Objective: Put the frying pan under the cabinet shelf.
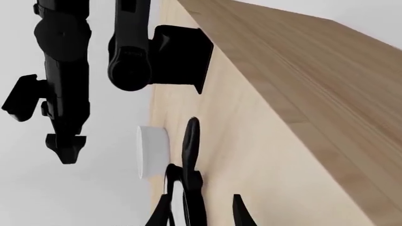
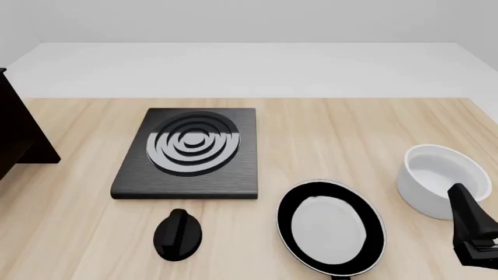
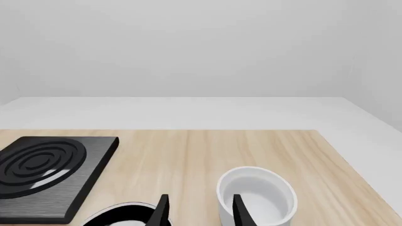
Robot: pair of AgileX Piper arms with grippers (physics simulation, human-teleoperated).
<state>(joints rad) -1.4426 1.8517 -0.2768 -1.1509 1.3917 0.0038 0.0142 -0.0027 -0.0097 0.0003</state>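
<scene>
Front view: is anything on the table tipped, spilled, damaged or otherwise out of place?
Nothing stands out. The frying pan, white bowl, stove plate and black knob all sit flat and apart on the table, with no spill or damage visible.

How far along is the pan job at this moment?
Nothing looks done: the frying pan sits on the table near the white bowl, far from the cabinet shelf. The right gripper is open and empty beside the pan. Grasping, carrying and placing remain.

Light wood table (image 2: 327, 128). Stove plate (image 2: 190, 153) mid-surface, knob (image 2: 178, 234) and frying pan (image 2: 332, 227) by near edge. White bowl (image 2: 438, 179) by right edge, cabinet shelf (image 2: 20, 134) at left edge.
</scene>
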